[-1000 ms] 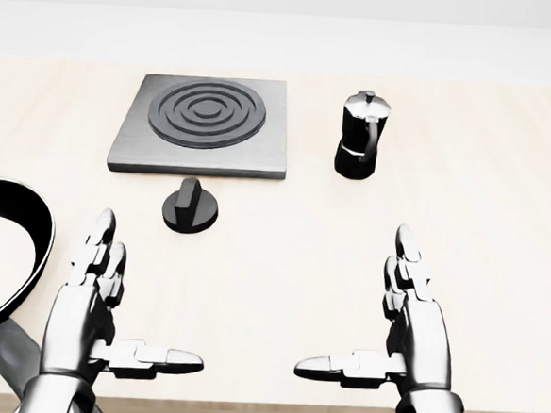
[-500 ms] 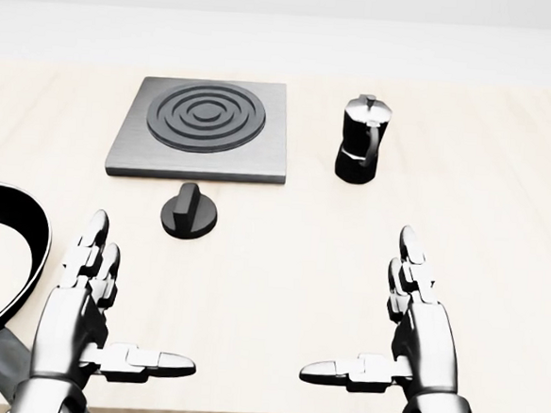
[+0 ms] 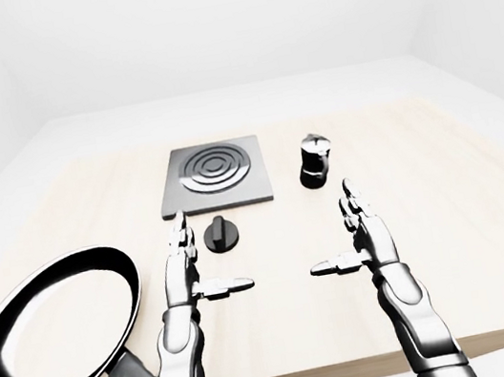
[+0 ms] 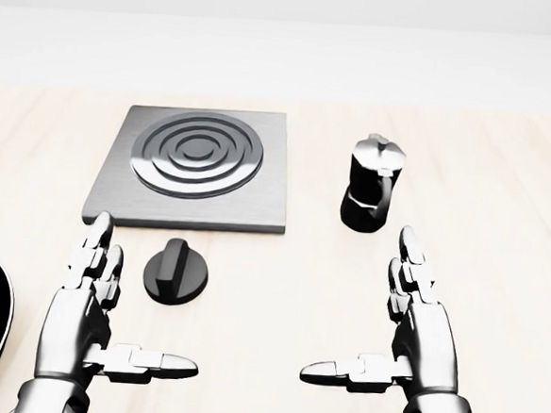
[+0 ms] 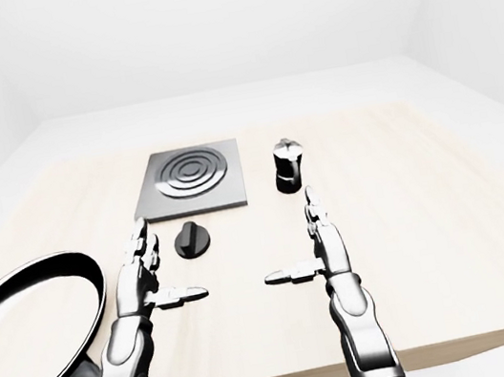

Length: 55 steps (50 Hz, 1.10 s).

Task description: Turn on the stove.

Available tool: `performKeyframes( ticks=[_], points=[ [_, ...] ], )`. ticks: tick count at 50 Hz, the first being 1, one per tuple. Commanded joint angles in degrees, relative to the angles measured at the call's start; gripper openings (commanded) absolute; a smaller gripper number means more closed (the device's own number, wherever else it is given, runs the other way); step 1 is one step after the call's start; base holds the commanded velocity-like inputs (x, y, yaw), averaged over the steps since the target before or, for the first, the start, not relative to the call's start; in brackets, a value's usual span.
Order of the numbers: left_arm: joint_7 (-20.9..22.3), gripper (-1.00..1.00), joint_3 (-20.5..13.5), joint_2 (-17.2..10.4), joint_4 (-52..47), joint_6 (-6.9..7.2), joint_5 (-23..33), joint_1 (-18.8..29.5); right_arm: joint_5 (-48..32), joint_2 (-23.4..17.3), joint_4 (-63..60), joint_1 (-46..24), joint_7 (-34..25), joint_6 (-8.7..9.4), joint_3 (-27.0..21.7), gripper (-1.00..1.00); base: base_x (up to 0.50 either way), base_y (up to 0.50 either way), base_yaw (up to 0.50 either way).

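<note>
Stove knob (image 4: 175, 271) grip ridge seemingly top-bottom, slightly tilted.

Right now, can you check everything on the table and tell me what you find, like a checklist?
Surface: pale wooden table, bare near its right side.
Job's things: grey stove plate with ring burner; black knob just below it, untouched.
Clutter: black moka pot standing upright right of the stove plate; black frying pan at the left-eye view's lower left.
Hands: left hand and right hand both open, fingers spread, holding nothing, hovering below the knob.
Cables: nothing seen.
Surroundings: plain white walls and floor.
</note>
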State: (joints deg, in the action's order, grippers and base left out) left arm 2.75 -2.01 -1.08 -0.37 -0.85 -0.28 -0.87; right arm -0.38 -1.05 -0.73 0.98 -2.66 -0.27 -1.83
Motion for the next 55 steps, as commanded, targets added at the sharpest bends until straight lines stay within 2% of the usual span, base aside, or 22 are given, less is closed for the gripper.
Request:
performKeyframes(
  ticks=[1, 15, 22, 27, 29, 33, 35, 40, 43, 46, 49, 54, 55],
  points=[
    [0.06, 1.0, 0.09, 0.02, 0.27, -0.16, 0.08, 0.01, 0.04, 0.01, 0.07, 0.08, 0.02, -0.07, -0.03, 1.0, 0.16, 0.0, 0.0],
    [0.11, 1.0, 0.08, -0.01, 0.2, 0.02, 0.09, 0.14, 0.03, 0.03, -0.32, 0.04, 0.11, 0.47, 0.02, 1.0, 0.13, 0.0, 0.0],
    [0.15, 1.0, 0.18, 0.01, 0.34, -0.04, 0.19, 0.13, 0.06, -0.02, 0.48, -0.05, 0.04, -0.22, -0.05, 1.0, 0.13, 0.0, 0.0],
    [-0.03, 1.0, -0.04, 0.04, 2.9, -1.36, -0.02, 0.91, 0.1, -0.01, -0.37, 0.26, 0.01, 0.32, -0.03, 1.0, 0.09, 0.0, 0.0],
    [-0.07, 1.0, -0.21, 0.0, 3.64, -1.51, -0.34, 1.2, 0.1, -0.02, 0.29, 0.11, -0.02, -0.24, -0.06, 1.0, 0.0, 0.0, 0.0],
    [-0.05, 1.0, -0.53, -0.15, 5.7, -1.85, -0.97, 2.29, 0.07, -0.05, 0.09, 0.14, -0.05, -0.15, -0.07, 1.0, 0.0, 0.0, 0.0],
    [-0.3, 1.0, -0.34, -0.25, 4.08, 0.58, -0.84, 2.63, 0.02, -0.03, -0.31, 0.26, -0.04, 0.1, -0.03, 1.0, 0.0, 0.0, 0.0],
    [-0.54, 1.0, -0.83, -0.67, 4.31, 1.93, -0.78, 3.93, -0.05, -0.03, -0.2, 0.16, -0.01, 0.11, -0.03, 1.0, 0.0, 0.0, 0.0],
    [-0.64, 1.0, -1.2, -0.95, 5.49, 2.08, -0.74, 4.94, -0.08, -0.01, -0.27, 0.04, 0.06, 0.37, -0.01, 1.0, 0.0, 0.0, 0.0],
    [-0.71, 1.0, -1.58, -1.18, 7.13, 1.81, -0.87, 5.92, -0.13, 0.01, -0.13, -0.02, 0.11, 0.3, 0.02, 1.0, 0.0, 0.0, 0.0],
    [-0.75, 1.0, -1.86, -1.48, 10.1, 0.6, -0.91, 7.03, -0.11, 0.01, 0.21, -0.18, 0.14, 0.21, 0.0, 1.0, 0.0, 0.0, 0.0],
    [-0.9, 1.0, -1.96, -1.66, 11.95, -0.03, -0.9, 7.56, -0.04, -0.01, -0.2, -0.11, 0.15, 0.61, -0.01, 1.0, 0.0, 0.0, 0.0],
    [-0.92, 1.0, -1.98, -1.66, 13.86, -1.2, -0.85, 7.91, -0.06, 0.01, -0.54, -0.04, 0.17, 0.88, 0.04, 1.0, 0.0, 0.0, 0.0]
  ],
)
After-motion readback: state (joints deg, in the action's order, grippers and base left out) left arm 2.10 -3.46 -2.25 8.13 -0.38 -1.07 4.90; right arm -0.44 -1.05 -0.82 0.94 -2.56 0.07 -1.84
